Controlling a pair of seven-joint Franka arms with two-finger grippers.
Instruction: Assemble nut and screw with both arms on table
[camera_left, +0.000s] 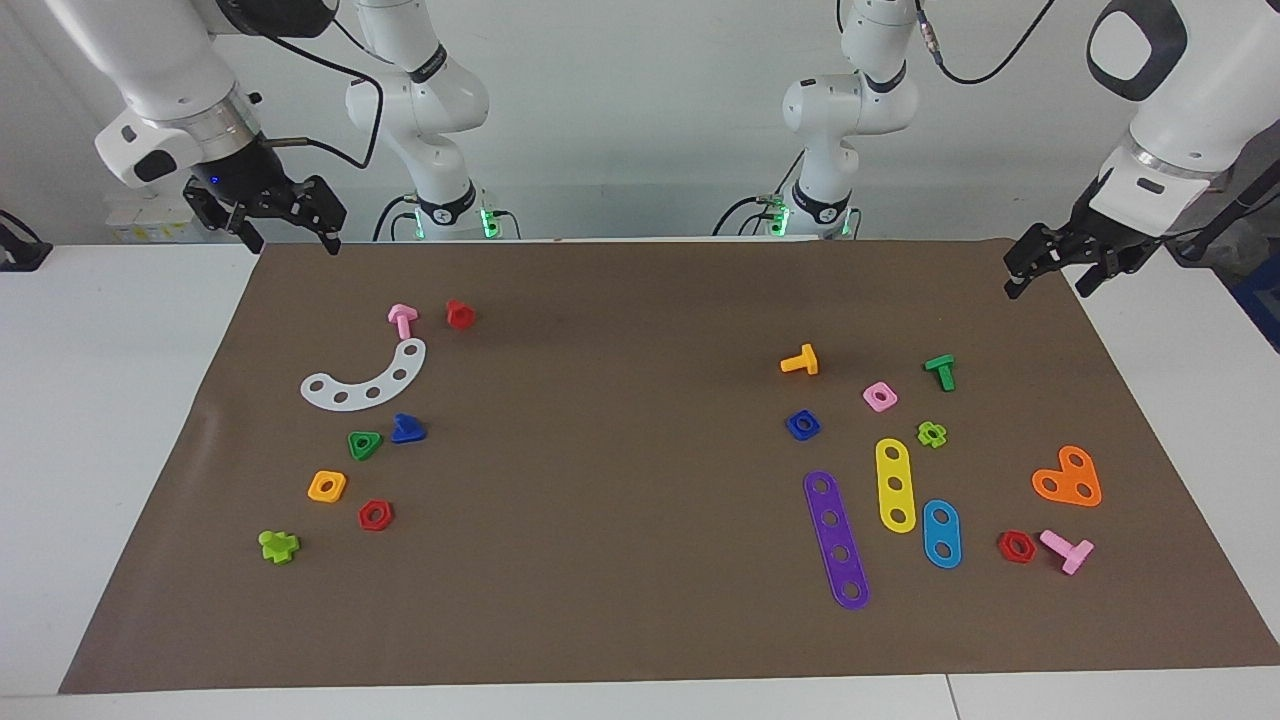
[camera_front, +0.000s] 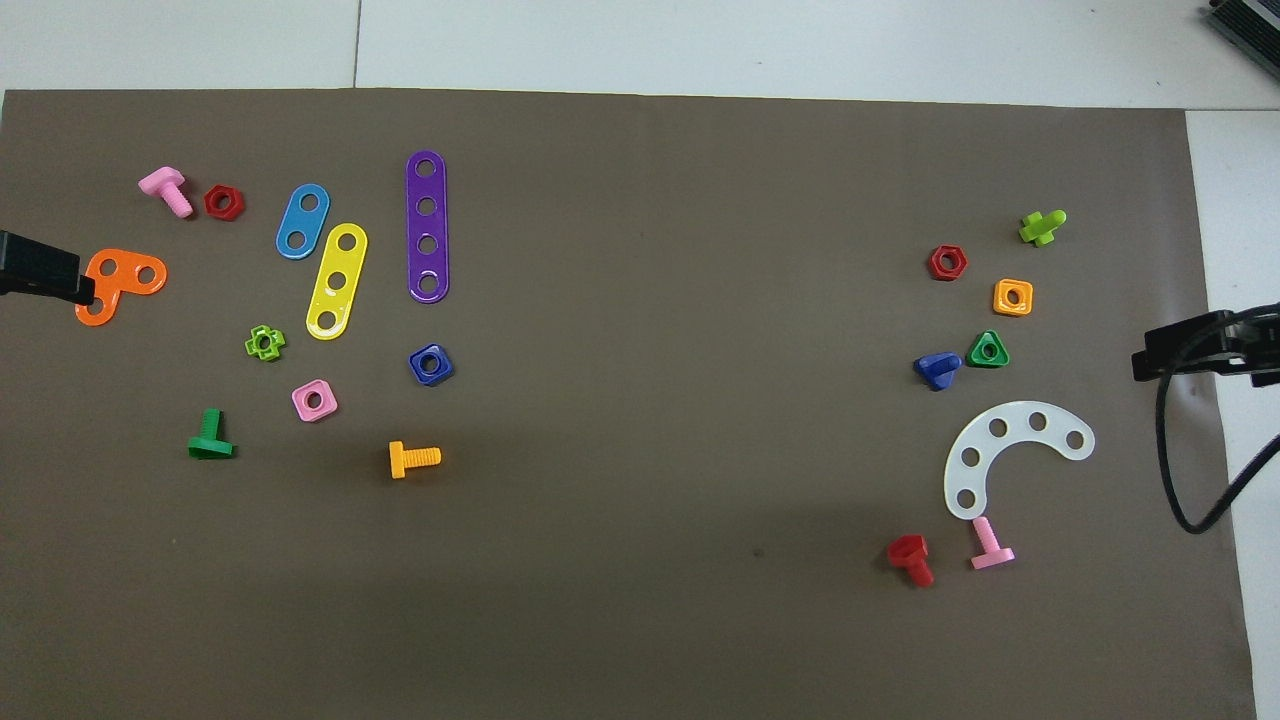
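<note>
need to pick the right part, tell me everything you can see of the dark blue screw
The screw is small, dark blue, glossy like plastic, with a triangular head and short stem. It stands on the brown mat toward the right arm's end, close beside the green triangular nut, apart from it. No gripper touches it.

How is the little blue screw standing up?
The blue screw stands on its head on the brown mat, beside the green triangle nut. Its triangular head touches the mat and its short stem points up.
</note>
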